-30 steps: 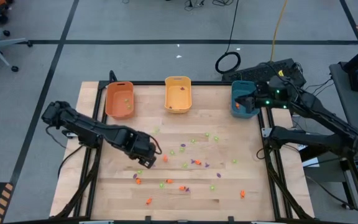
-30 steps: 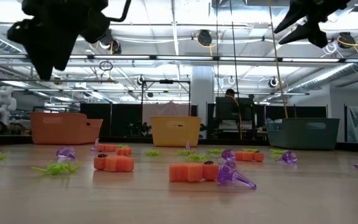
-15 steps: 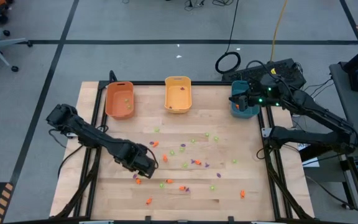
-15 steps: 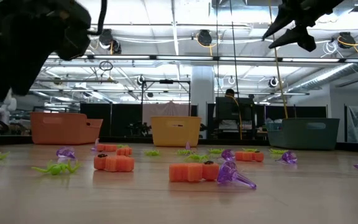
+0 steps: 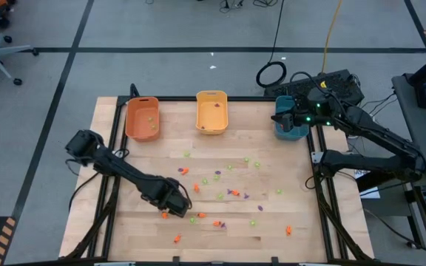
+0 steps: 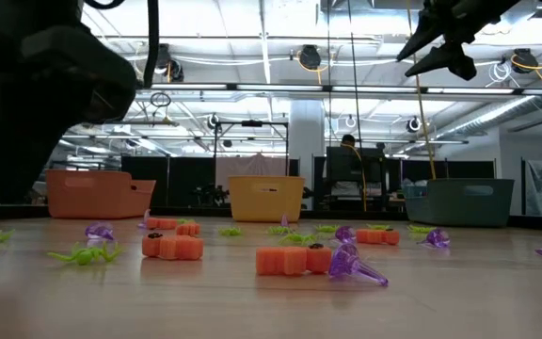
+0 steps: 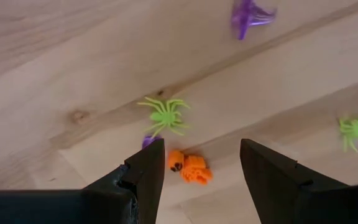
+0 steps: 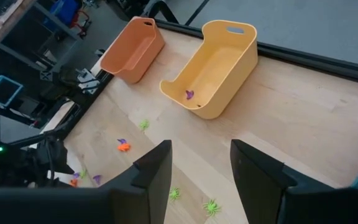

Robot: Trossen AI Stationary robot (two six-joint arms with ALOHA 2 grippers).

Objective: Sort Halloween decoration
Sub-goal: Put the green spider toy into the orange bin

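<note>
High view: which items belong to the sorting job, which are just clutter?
Job:
- tiny orange, green and purple plastic trinkets scattered on the wooden table
- orange bin, yellow bin, teal bin

Clutter:
- coiled black cable on the floor
- black box behind the table

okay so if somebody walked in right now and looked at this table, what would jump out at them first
Probably the scatter of tiny orange, green and purple trinkets across the wooden table, below three bins along the far edge. Next, the left gripper low over the near-left area, open fingers framing an orange trinket.
</note>
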